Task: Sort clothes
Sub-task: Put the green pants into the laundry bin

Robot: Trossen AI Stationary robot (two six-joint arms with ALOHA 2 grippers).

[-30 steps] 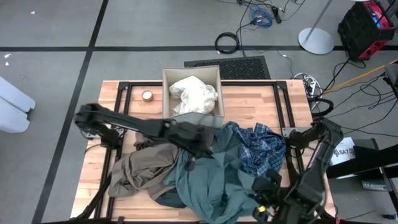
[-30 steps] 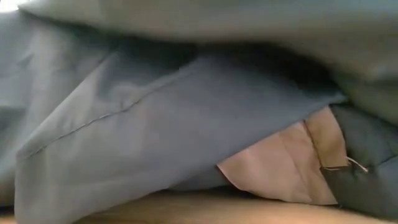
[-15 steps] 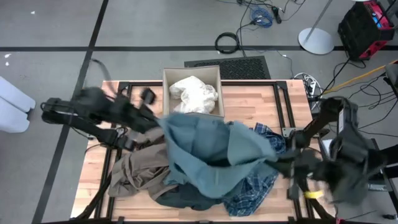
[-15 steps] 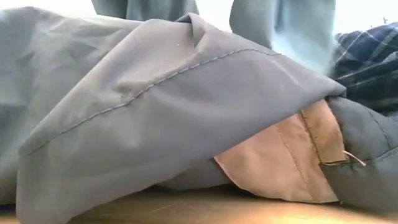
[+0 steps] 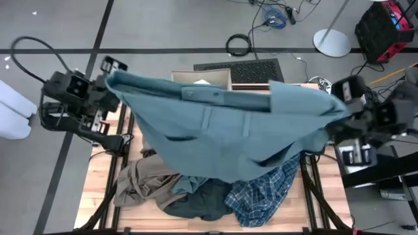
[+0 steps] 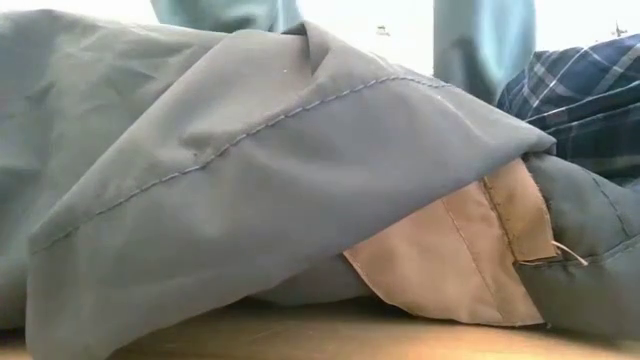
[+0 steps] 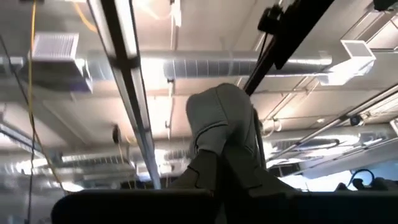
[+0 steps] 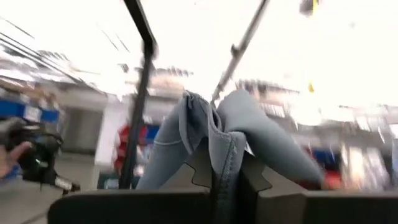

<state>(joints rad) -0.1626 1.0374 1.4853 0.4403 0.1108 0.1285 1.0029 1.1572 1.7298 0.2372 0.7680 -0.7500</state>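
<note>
The teal-grey trousers hang spread wide above the table between my two grippers. My left gripper [image 5: 110, 73] is shut on their left end, high over the table's far left corner. My right gripper [image 5: 339, 104] is shut on their right end, over the right edge. Below them, the tan-brown garment [image 5: 147, 179], the dark slate one [image 5: 202, 203] and the blue plaid shirt [image 5: 268, 189] lie heaped on the table's near half. A cream-white piece [image 5: 202, 82] peeks out in the box. My left gripper pinches a bunched fold of the trousers' left end [image 7: 219, 134] between its two fingers, which point upward toward the ceiling. The trousers are lifted and stretched out between the two grippers. My right gripper pinches a gathered fold of the trousers' right end [image 8: 219, 140] between its two fingers, with several layers bunched above the fingertips. The trousers' top edge runs taut between the two holds and their body hangs below.
The beige fabric box [image 5: 219, 70] stands at the table's far middle, mostly hidden under the trousers. A grey garment [image 6: 250, 170] with a tan patch [image 6: 450, 260] fills the low view. Black frame rails [image 5: 124, 140] run along both table sides.
Both grippers have risen and drawn apart, the left toward the far left corner, the right toward the right edge. The teal-grey trousers have been lifted off the heap and spread out taut between them. The plaid shirt and the dark slate garment now lie uncovered.
</note>
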